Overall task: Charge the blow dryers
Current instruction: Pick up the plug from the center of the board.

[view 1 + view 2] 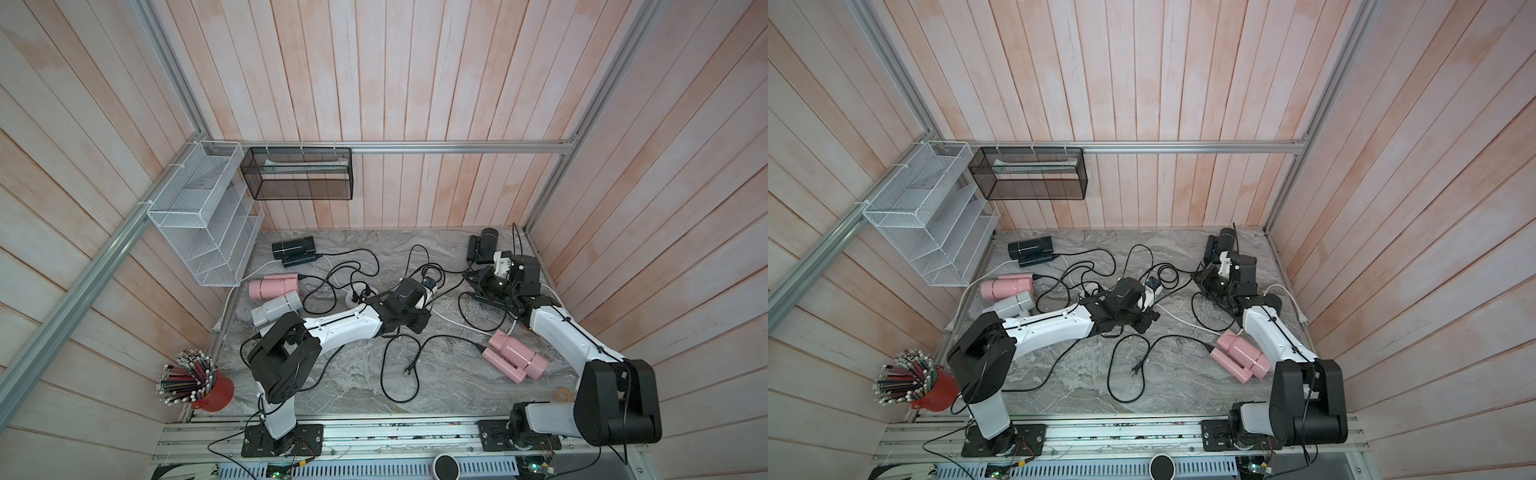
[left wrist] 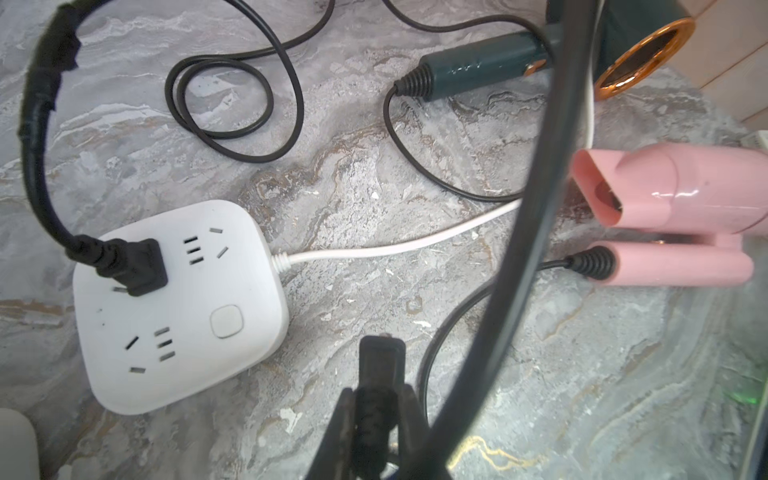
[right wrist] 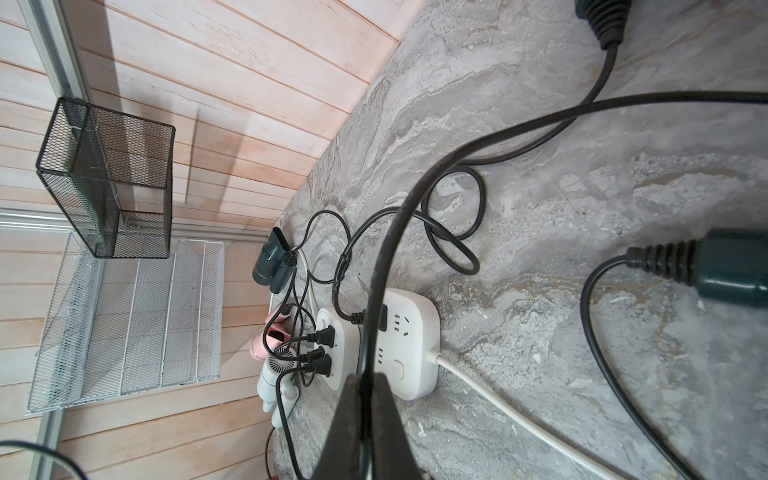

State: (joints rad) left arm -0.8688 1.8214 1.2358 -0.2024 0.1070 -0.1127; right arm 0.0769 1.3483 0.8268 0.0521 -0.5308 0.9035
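Pink blow dryer — clear of left gripper

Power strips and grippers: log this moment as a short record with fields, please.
white strip: seated plug in, two sockets free
second strip: three plugs in
left gripper: shut on held plug
right gripper: shut on black cord
loose plug: lying on the table, in no socket

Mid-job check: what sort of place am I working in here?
Probably a mock bathroom or salon counter inside a robot test cell: marble-look countertop, plank walls on an aluminium frame, a white mesh organizer and a pink blow dryer.
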